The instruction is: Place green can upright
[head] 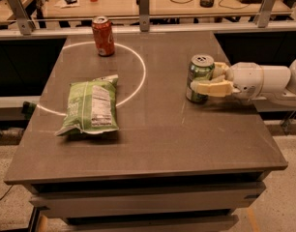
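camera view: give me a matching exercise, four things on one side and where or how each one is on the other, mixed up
Things:
1. green can
2. red can
3. chip bag
4. gripper

Places or states:
A. lying flat, left of the middle
B. standing alone at the far back
C. upright on the right, held between two fingers
D. reaching in from the right, closed around a can

Pairs: 1-C, 2-B, 3-A, 4-D
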You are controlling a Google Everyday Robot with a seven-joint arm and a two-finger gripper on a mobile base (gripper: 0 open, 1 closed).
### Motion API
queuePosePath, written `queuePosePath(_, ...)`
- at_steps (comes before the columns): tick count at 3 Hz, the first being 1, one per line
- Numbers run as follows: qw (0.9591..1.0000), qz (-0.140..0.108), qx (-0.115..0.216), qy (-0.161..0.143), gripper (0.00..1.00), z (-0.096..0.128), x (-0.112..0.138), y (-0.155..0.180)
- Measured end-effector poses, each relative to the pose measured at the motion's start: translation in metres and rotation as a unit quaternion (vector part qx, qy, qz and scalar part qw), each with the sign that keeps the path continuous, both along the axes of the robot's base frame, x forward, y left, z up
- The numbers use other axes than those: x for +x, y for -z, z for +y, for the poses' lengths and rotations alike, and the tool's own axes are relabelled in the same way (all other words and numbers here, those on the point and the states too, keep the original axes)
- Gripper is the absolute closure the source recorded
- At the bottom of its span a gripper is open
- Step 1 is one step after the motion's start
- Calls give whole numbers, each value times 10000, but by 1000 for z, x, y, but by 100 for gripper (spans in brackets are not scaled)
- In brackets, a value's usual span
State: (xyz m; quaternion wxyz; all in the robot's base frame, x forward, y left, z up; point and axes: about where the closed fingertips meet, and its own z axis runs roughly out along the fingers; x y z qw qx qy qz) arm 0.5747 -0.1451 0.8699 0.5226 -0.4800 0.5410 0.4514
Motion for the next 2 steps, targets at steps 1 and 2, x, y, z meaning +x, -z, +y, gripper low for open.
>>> queuePosePath(1,10000,14,8,-11,86,1,0,1)
queuePosePath(2,10000,14,8,-12,62,1,0,0)
